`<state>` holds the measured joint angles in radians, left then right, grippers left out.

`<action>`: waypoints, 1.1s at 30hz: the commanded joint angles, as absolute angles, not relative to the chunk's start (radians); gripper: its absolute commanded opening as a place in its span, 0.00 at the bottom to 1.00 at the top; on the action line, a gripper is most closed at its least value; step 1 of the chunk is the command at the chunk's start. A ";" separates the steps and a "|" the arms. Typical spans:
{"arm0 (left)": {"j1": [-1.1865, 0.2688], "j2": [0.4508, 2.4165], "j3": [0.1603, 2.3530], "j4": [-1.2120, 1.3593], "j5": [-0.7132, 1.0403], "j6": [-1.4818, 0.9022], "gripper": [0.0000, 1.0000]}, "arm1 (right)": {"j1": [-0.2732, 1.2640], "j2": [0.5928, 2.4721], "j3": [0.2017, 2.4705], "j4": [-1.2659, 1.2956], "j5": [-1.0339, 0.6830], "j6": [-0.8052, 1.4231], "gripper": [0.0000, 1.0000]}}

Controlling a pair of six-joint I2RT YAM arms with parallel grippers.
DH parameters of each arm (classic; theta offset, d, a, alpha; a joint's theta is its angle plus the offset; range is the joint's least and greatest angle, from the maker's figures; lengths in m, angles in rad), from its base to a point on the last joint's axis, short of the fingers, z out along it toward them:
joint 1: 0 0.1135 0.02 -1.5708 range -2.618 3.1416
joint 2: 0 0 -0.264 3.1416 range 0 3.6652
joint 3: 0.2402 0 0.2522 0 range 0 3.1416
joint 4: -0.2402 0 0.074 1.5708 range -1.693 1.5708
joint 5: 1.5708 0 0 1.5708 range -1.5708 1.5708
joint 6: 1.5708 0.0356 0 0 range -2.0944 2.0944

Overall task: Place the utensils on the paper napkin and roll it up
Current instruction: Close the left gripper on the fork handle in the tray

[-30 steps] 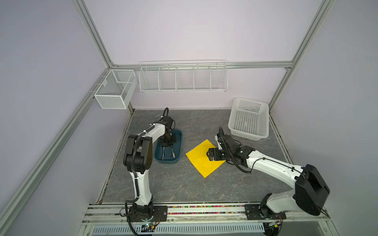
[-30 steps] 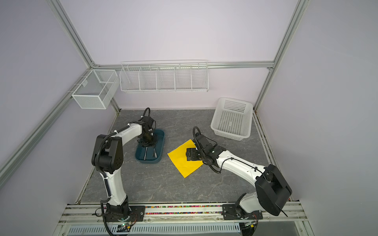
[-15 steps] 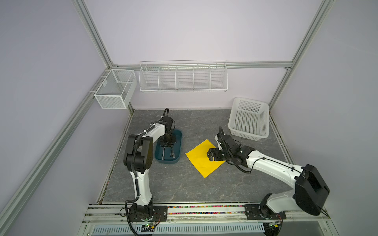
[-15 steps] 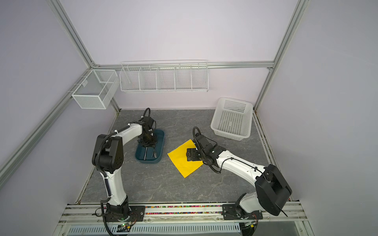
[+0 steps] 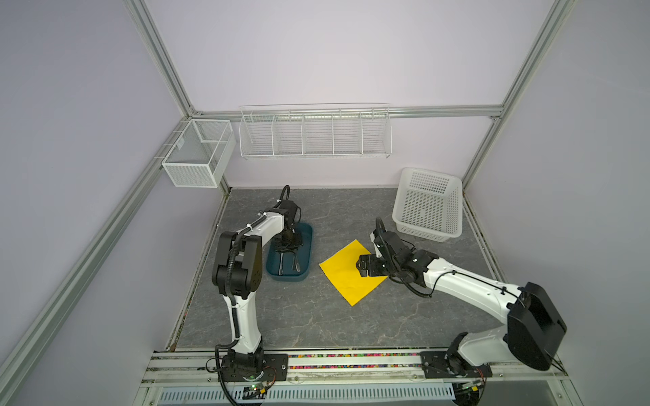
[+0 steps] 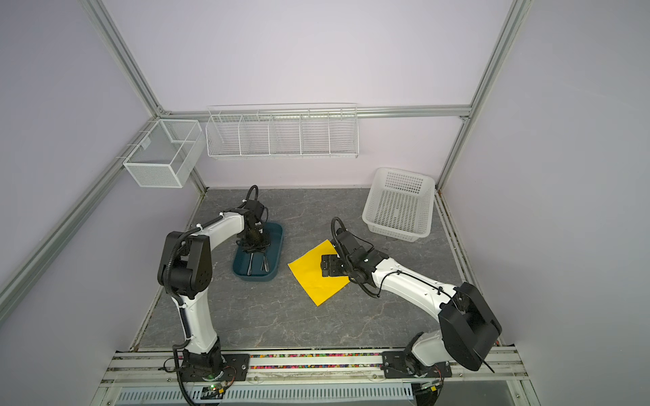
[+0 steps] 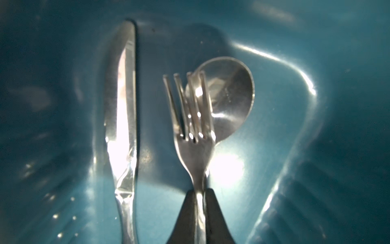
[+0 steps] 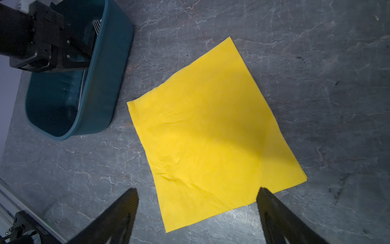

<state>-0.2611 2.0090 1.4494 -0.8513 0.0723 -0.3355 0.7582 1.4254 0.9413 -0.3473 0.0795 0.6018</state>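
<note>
left jaws pinched narrow on the fork point(image 7: 196, 152), at its neck, down in the teal tub point(image 7: 316, 69). spoon point(image 7: 232, 95) lies under the fork, its bowl showing past the tines; cannot tell if its handle is caught in the pinch too. knife point(image 7: 123, 118) lies beside them, parallel and apart. all three run along the tub's length.

count: one fork, one spoon, one knife, one napkin, one tub.

paper napkin point(image 5: 346, 277) lies flat on the counter point(image 5: 316, 323), just beside the tub on the right arm's side, a corner toward the tub, nothing on it. right jaws wide, empty, hovering over the napkin's edge away from the tub.

judgement: left arm is nearer the utensils; the carry goes sideways toward the right arm.
</note>
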 commanded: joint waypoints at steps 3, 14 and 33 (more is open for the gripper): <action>-0.259 1.972 1.440 -0.883 0.043 -0.324 0.13 | 0.762 1.441 0.959 -0.366 0.094 0.610 0.91; -0.255 1.998 1.427 -0.867 0.059 -0.325 0.13 | 0.761 1.448 0.973 -0.403 0.118 0.622 0.91; -0.252 1.919 1.442 -0.904 0.032 -0.319 0.08 | 0.761 1.450 0.968 -0.411 0.131 0.624 0.91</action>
<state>-0.2573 1.9831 1.4376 -0.8680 0.0498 -0.3283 0.7582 1.4422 0.9577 -0.3965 0.1154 0.6060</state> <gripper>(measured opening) 0.082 0.907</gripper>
